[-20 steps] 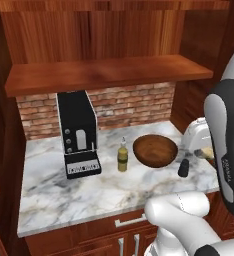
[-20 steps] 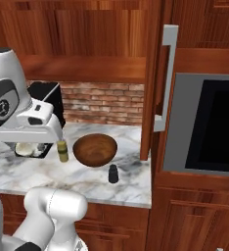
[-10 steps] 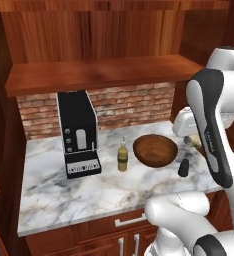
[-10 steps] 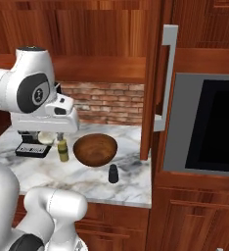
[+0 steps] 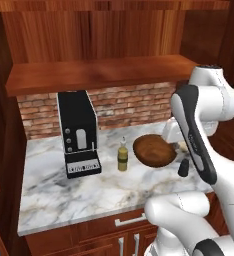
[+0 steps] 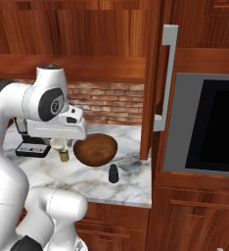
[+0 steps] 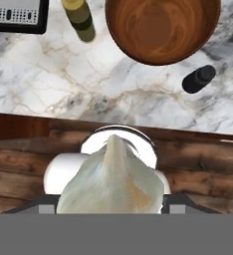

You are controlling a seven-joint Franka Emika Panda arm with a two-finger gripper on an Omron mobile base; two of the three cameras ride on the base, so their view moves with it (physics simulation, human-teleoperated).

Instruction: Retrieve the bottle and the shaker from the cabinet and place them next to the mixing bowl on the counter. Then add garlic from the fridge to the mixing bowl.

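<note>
Brick backsplash (image 5: 134, 107), wooden cabinets (image 5: 89, 30), marble counter (image 5: 64, 195)

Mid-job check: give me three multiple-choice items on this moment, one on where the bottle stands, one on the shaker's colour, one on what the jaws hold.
1. Where does the bottle stand?
A. Between the coffee machine and the mixing bowl
B. Inside the mixing bowl
C. On the wooden shelf

2. What colour is the shaker?
A. White
B. Red
C. Black

3. What is the state of the gripper?
A. Open and free
B. Shut on the garlic
C. Shut on the shaker

Answers:
1. A: the bottle stands on the counter between the coffee machine and the mixing bowl.
2. C: the shaker is a small black piece beside the bowl.
3. B: in the hand view the pale garlic sits in the gripper, above the counter's front edge.
</note>
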